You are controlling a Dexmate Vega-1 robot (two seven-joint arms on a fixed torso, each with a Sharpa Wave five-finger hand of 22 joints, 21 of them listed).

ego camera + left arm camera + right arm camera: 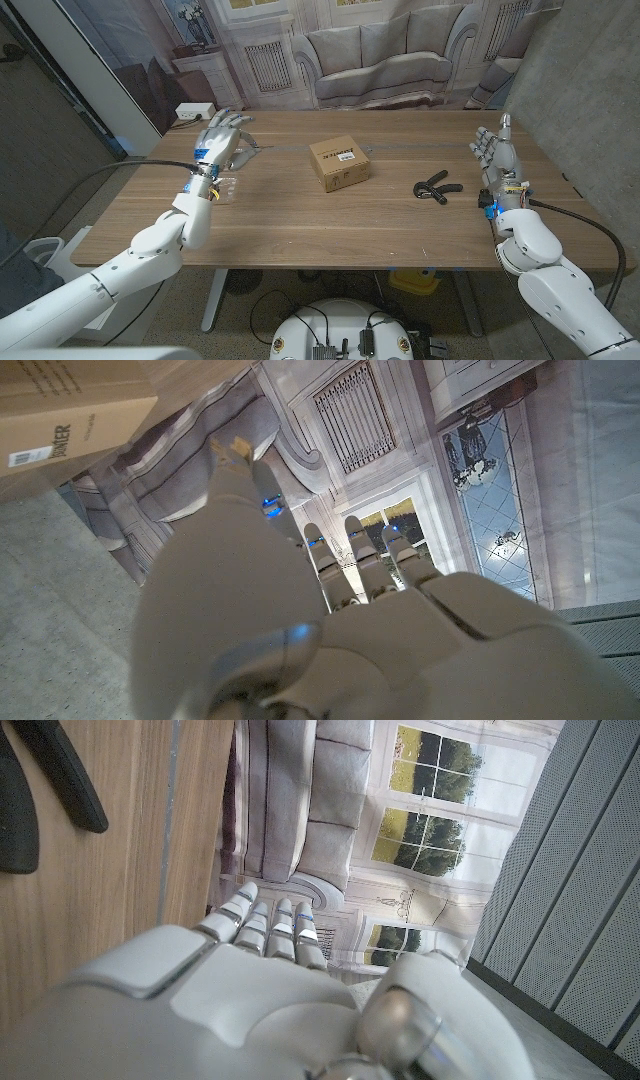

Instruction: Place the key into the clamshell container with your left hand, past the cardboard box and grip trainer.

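Two hands stand over the wooden table [300, 225], well apart. The left hand [222, 140] is at the far left with its fingers spread and nothing seen in them. The right hand [497, 150] is upright at the far right, likewise released. The cardboard box [338, 162] sits mid-table with the grip trainer [436, 188] to its right, neither near the left hand. The clear clamshell container [224, 189] lies beside the left wrist. I cannot make out the key. Risk: the wrist could nudge the light container as the arm moves.
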